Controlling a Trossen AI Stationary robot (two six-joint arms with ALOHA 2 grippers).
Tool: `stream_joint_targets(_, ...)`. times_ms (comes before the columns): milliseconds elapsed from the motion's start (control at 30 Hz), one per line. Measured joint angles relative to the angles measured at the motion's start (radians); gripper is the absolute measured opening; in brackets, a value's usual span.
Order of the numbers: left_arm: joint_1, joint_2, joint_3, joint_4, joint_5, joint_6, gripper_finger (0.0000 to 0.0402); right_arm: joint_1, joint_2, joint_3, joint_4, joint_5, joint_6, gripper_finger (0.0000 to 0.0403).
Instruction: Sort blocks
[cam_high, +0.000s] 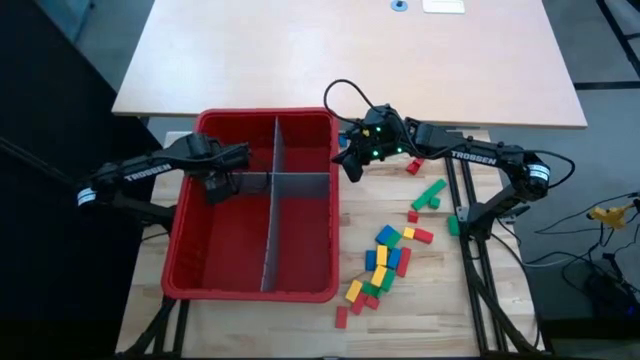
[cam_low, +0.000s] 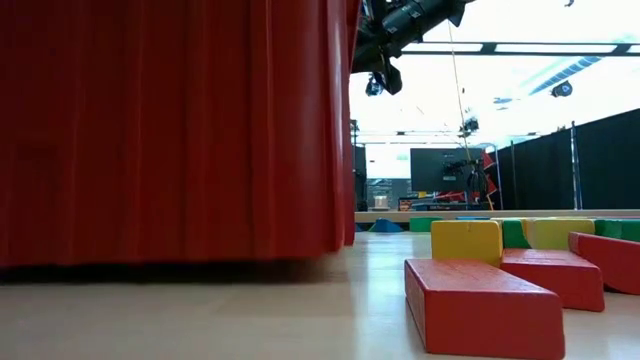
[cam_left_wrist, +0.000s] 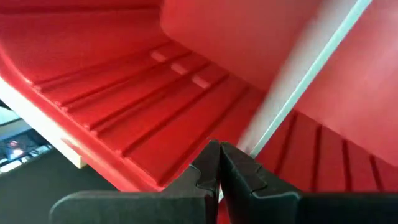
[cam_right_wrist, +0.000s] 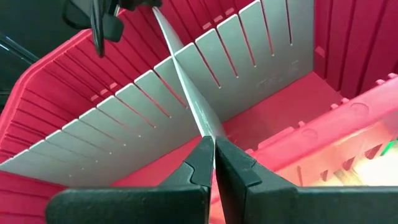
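Note:
Several red, green, blue and yellow blocks (cam_high: 385, 262) lie flat on the table to the right of the red bin (cam_high: 265, 117). In the low view two red blocks lie nearest. My left gripper (cam_high: 222, 186) hangs shut over the bin's far left compartment, with nothing between its fingers (cam_left_wrist: 219, 163). My right gripper (cam_high: 350, 162) is shut and holds nothing. It hangs above the bin's right rim near the far corner (cam_right_wrist: 213, 155), well above the table (cam_low: 385, 75).
Grey slotted dividers (cam_high: 272, 200) split the bin into compartments, and I see no blocks inside them. More blocks lie near the right arm's base (cam_high: 430, 195). Bare wood shows between the bin and the block pile (cam_high: 350, 230). A second tabletop (cam_high: 350, 50) stands beyond.

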Motion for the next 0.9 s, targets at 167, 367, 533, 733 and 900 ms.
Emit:
stream_joint_targets(167, 0.0, 0.0, 0.015, 0.001, 0.029, -0.002, 0.0, 0.0, 0.0, 0.0, 0.0, 0.0, -0.002, 0.0)
stream_joint_targets(367, -0.001, 0.001, 0.064, 0.009, -0.095, -0.012, 0.0, 0.0, 0.0, 0.0, -0.001, 0.0, -0.004, 0.0)
stream_joint_targets(533, 0.0, 0.001, 0.139, 0.007, -0.208, 0.011, 0.0, 0.0, 0.0, 0.0, -0.001, 0.0, -0.009, 0.0)
stream_joint_targets(733, 0.001, 0.001, 0.204, 0.005, -0.211, 0.018, 0.0, -0.005, 0.0, 0.0, 0.005, 0.035, -0.048, 0.0)
stream_joint_targets(900, 0.001, 0.0, 0.219, 0.006, -0.212, -0.014, 0.0, -0.027, 0.0, 0.0, 0.052, 0.112, -0.086, 0.0)
